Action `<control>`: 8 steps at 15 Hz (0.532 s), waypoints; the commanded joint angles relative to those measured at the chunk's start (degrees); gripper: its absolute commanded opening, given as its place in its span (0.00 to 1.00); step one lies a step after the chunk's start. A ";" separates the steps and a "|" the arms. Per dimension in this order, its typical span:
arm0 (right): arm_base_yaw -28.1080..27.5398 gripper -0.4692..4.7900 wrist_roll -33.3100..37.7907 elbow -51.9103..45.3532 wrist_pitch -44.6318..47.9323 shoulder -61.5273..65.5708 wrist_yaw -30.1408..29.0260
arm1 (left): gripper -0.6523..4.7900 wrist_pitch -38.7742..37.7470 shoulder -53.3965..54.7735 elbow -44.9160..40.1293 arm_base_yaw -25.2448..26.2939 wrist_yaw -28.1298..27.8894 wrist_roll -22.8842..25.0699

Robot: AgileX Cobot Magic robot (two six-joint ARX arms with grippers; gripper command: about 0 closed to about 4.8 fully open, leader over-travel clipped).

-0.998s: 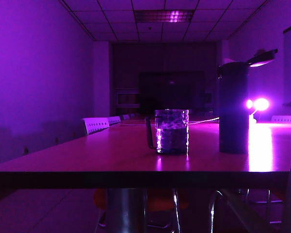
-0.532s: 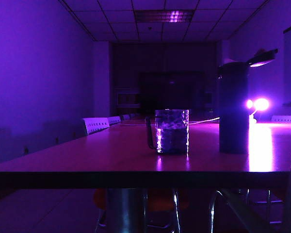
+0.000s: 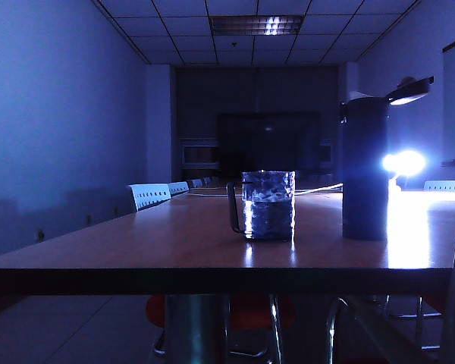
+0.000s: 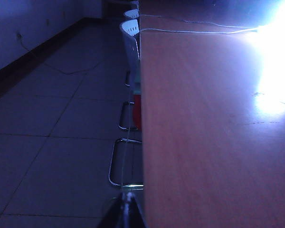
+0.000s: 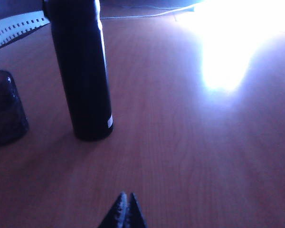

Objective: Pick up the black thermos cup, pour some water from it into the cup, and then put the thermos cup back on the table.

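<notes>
The black thermos cup (image 3: 365,168) stood upright on the tabletop (image 3: 174,243) with its flip lid open, just right of the glass mug (image 3: 268,205), apart from it, water partway up the mug. The right gripper (image 5: 124,209) hovered low over bare tabletop near the thermos cup, fingers pressed together on nothing. The left gripper (image 4: 127,209) sat at the tabletop's edge; only a dark tip showed, fingers' state unreadable.

Black thermos cup (image 3: 365,171), clear dimpled cup (image 3: 268,205), orange-brown table (image 3: 174,243).
</notes>
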 commanded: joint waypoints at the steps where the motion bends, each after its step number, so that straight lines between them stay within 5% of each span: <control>1: -0.02 0.08 -1.51 -3.41 5.79 -0.02 0.22 | 0.12 0.37 0.07 -0.04 -0.04 0.22 -0.17; 8: -0.07 0.08 -7.50 -3.34 5.92 -0.02 0.17 | 0.12 0.37 0.07 -0.04 -0.04 0.22 -0.17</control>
